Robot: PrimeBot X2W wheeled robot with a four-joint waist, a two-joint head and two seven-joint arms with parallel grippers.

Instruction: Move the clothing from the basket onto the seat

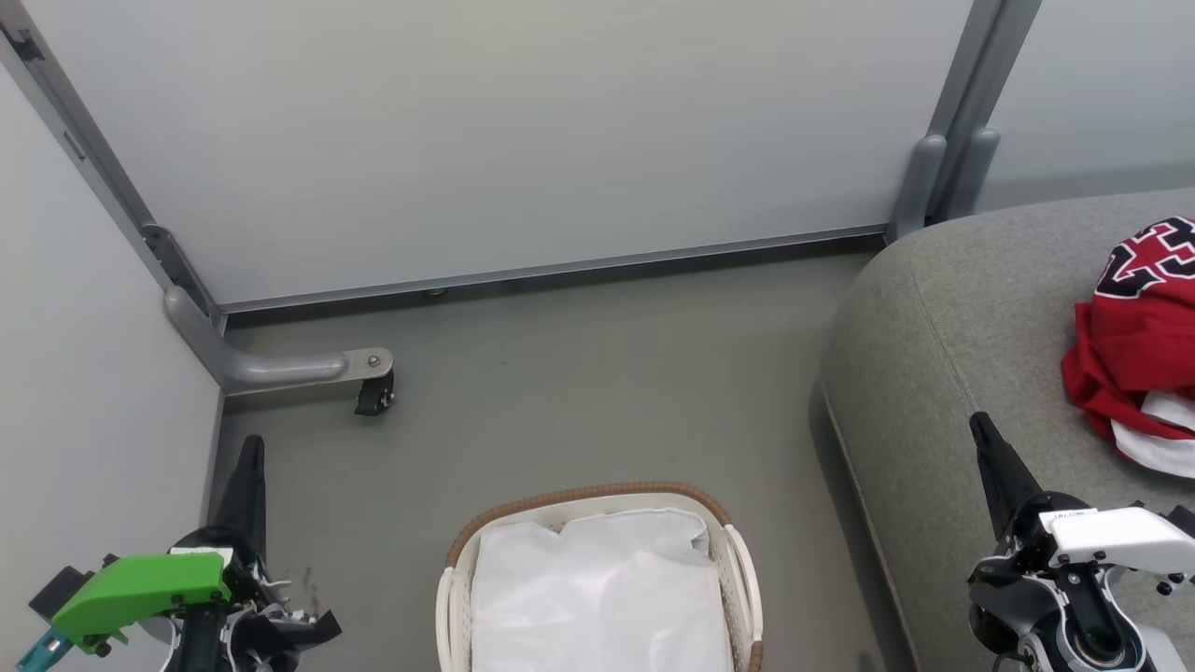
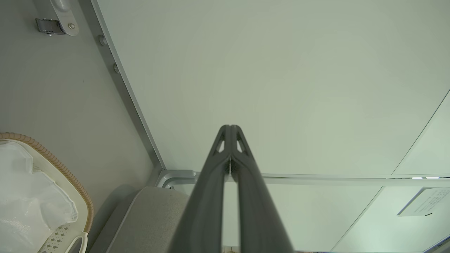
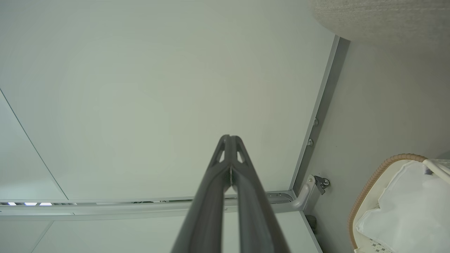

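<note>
Left of basket (image 1: 588, 492), partition foot (image 1: 280, 370), perhaps castered

**Clothing** (image 1: 1144, 345): red sports fabric, crumpled in a loose heap on the seat's top surface at the right edge of the head view, partly cut off by the frame. A black-and-white figure shows on the uppermost fold and white trim at the heap's lower edge.

**Basket** (image 1: 588, 495): small, oval, white plastic, with a brown woven rim and white side handles. It stands upright on the grey floor (image 1: 560, 392), near the seat's left side and not touching it. A rumpled white cloth liner (image 1: 597, 597) covers the interior.

**Seat** (image 1: 962, 336): large grey fabric-upholstered cushion with a rounded corner and a stitched seam following the edge. It is far bigger than the basket and bears the clothing.
</note>
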